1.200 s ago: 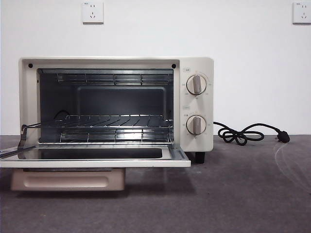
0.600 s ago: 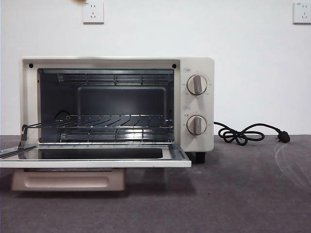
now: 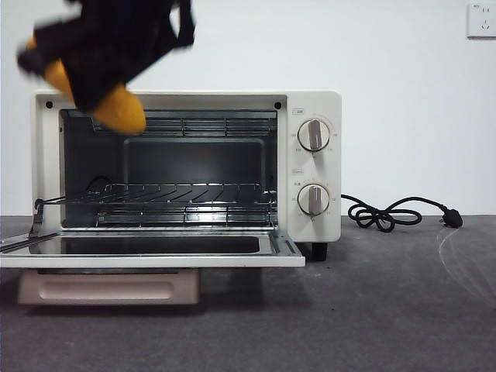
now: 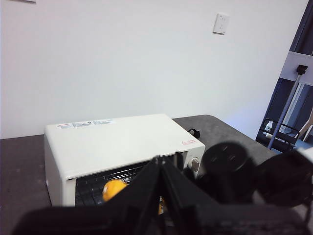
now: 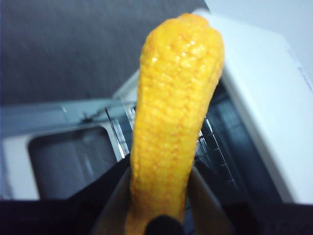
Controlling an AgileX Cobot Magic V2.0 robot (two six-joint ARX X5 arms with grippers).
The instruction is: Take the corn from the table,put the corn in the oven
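The right end effector point(image 3: 93, 58) was clamped around the middle of the toy corn cob point(image 5: 176, 117), whose tip projected ahead over the open toaster oven point(image 3: 310, 101); the glossy, rigid, apparently light cob looked liable to pivot, favouring a mid-length grip.

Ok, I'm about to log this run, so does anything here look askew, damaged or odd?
Nothing stands out. The oven sits level with its door folded flat open and the wire rack in place. The right gripper holds the corn above the opening, and the cord lies loosely coiled on the table.
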